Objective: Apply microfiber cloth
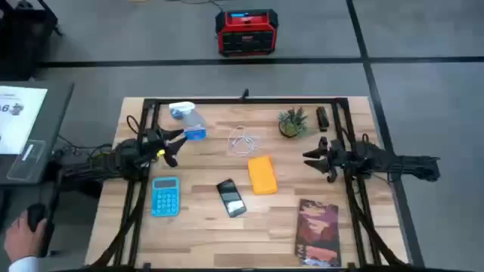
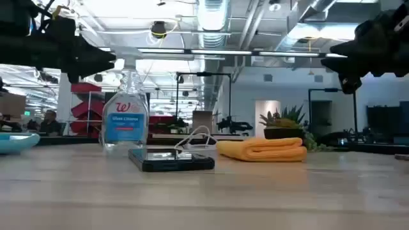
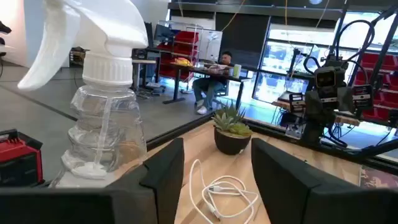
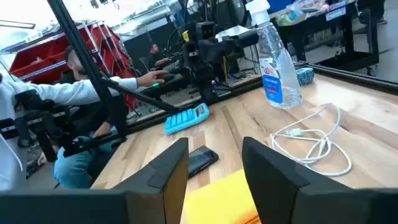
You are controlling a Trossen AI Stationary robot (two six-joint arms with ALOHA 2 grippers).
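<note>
While both arms hang above the wooden counter (image 1: 204,230), the folded orange cloth (image 1: 262,174) lies untouched near its middle, just beside the black phone (image 1: 231,197) and near a coiled white cable (image 1: 243,141). At the counter's left edge, the left gripper (image 1: 175,145) holds its fingers (image 3: 163,174) spread with nothing between them, close by a clear spray bottle (image 1: 188,121) with a blue label. At the right edge, the right gripper (image 1: 316,160) also shows fingers (image 4: 166,171) parted and empty, pointing toward the cloth but well apart from it. A blue calculator (image 1: 165,196) sits at front left, a dark reddish book (image 1: 318,232) at front right, and a small potted plant (image 1: 291,123) toward the back. A person's hand (image 1: 18,233) shows beside the counter on the left.
</note>
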